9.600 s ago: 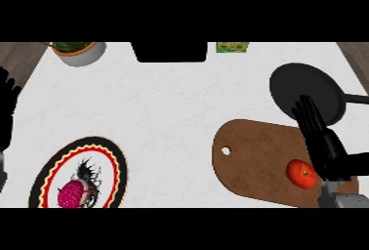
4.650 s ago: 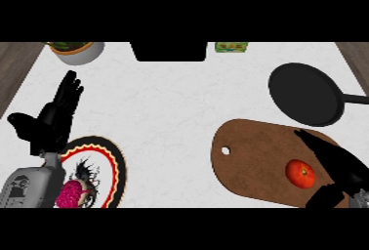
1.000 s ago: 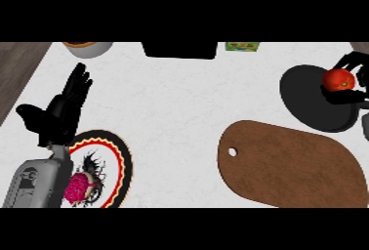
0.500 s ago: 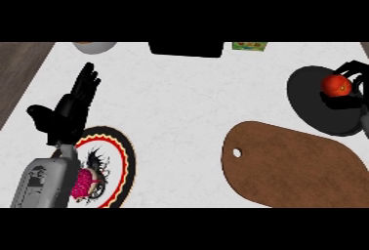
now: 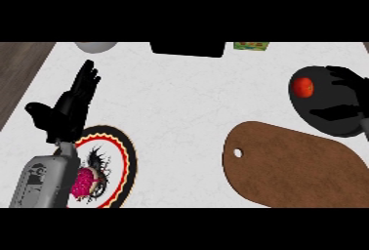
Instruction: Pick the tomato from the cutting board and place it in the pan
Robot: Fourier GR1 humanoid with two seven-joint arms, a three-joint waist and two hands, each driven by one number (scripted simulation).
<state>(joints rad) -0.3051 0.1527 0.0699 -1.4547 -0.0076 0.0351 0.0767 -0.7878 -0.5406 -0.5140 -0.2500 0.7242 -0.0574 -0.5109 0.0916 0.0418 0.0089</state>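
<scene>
The red tomato [image 5: 302, 87] lies in the black pan [image 5: 320, 126] at the right edge of the counter, near the pan's left side. My right hand [image 5: 347, 93] hovers over the pan just right of the tomato, fingers spread and open, with a small gap between them and the fruit. The brown cutting board [image 5: 296, 166] below the pan has nothing on it. At the left, my left hand [image 5: 69, 110] rests open with its fingers pointing up, above a patterned plate.
A round plate [image 5: 119, 156] with a red and black rim holds a pink item [image 5: 85, 179] at the lower left. A white plant pot, a black box [image 5: 189, 48] and a small green box [image 5: 252, 46] line the far edge.
The tomato was in my right hand's curled fingers over the pan; now the fingers have spread and the tomato sits in the pan apart from them. The left hand has barely moved.
</scene>
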